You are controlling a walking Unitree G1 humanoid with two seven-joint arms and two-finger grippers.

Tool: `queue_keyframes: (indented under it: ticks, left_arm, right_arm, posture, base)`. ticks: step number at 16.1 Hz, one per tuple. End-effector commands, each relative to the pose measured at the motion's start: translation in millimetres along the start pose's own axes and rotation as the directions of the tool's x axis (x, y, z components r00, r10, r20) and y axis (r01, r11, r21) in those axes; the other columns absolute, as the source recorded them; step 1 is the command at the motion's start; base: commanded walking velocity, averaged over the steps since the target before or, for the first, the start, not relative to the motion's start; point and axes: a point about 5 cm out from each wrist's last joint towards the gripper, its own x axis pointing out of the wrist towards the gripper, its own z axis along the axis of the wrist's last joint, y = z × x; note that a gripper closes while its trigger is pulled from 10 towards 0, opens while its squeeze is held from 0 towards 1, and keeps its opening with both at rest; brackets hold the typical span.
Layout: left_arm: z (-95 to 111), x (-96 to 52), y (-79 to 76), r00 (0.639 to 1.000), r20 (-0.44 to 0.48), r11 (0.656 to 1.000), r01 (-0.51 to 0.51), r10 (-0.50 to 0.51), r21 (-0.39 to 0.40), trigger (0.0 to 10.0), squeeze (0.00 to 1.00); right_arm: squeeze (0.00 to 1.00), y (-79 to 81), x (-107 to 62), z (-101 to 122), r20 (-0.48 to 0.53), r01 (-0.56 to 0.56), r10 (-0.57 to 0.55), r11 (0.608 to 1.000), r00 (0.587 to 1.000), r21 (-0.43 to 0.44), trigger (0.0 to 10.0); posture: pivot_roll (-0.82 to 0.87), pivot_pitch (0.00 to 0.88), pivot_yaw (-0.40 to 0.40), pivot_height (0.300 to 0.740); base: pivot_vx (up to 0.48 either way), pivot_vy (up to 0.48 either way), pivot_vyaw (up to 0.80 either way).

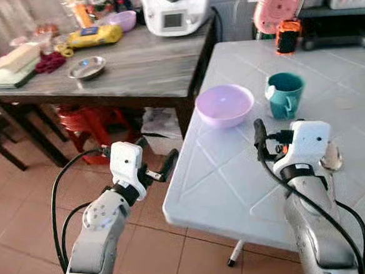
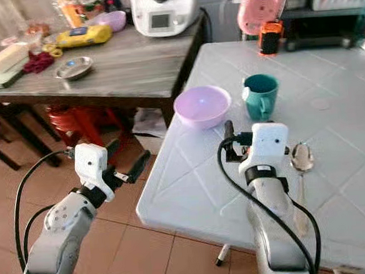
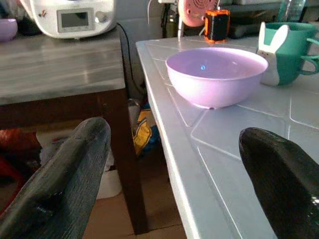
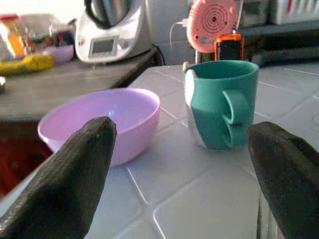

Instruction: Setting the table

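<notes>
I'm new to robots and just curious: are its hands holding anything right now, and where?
Nothing is held. The left hand is open beside the white table; the right hand is open above it, facing the pink bowl and green mug.

Two tabletops: one white (image 1: 336, 182), one grey wooden (image 1: 139, 61). Two purple bowls, one (image 1: 224, 104) on the white tabletop and one (image 1: 123, 19) on the grey. One teal mug (image 1: 285, 93), one spoon (image 2: 302, 159), one steel dish (image 1: 87, 68), one white kitchen machine (image 1: 177, 9), one pink fan (image 1: 276, 6). Two tools: left (image 1: 158, 172) and right (image 1: 260, 139)
</notes>
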Motion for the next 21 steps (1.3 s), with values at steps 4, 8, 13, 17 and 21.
queue_keyframes:
  ticks: [4, 8, 13, 17, 21]
  left_arm:
    - [5, -2.6, -0.3, 0.999, 0.006, 0.999, 0.035, -0.035, 0.017, 10.0, 0.00]
    - [3, -4.6, -5.3, 0.998, -0.004, 0.998, 0.066, -0.066, 0.019, 10.0, 0.00]
    - [13, -12.1, -14.8, 0.978, 0.038, 0.979, 0.205, -0.205, -0.007, 10.0, 0.00]
    - [12, -15.3, -18.3, 0.964, 0.027, 0.964, 0.265, -0.265, -0.002, 10.0, 0.00]
    - [12, -16.8, -14.6, 0.963, 0.019, 0.964, 0.267, -0.268, 0.015, 10.0, 0.00]
  right_arm:
    - [0.00, -1.6, 22.3, 16, 0.013, 0.032, -0.033, 0.994, 0.999, 0.100, 10.0]
    - [0.00, 3.4, 50.8, 23, -0.043, 0.057, -0.049, 0.973, 0.998, 0.223, 10.0]
    - [0.00, 26.1, 73.1, 29, -0.101, 0.006, 0.022, 0.964, 0.995, 0.267, 10.0]
    - [0.00, 32.4, 77.4, 23, -0.178, 0.037, 0.031, 0.930, 0.984, 0.367, 10.0]
    - [0.00, 29.6, 75.1, 21, -0.233, 0.108, -0.013, 0.910, 0.972, 0.400, 10.0]
  posture:
    - [-0.15, 0.125, 0.152, 0.740]
    - [-0.15, 0.130, 0.145, 0.740]
    - [-0.14, 0.133, 0.125, 0.740]
    - [-0.14, 0.131, 0.119, 0.740]
    - [-0.14, 0.132, 0.126, 0.740]
  base:
    - [0.000, 0.000, 0.00]
    - [0.000, 0.000, 0.00]
    - [0.000, 0.000, 0.00]
    - [0.000, 0.000, 0.00]
    - [0.000, 0.000, 0.00]
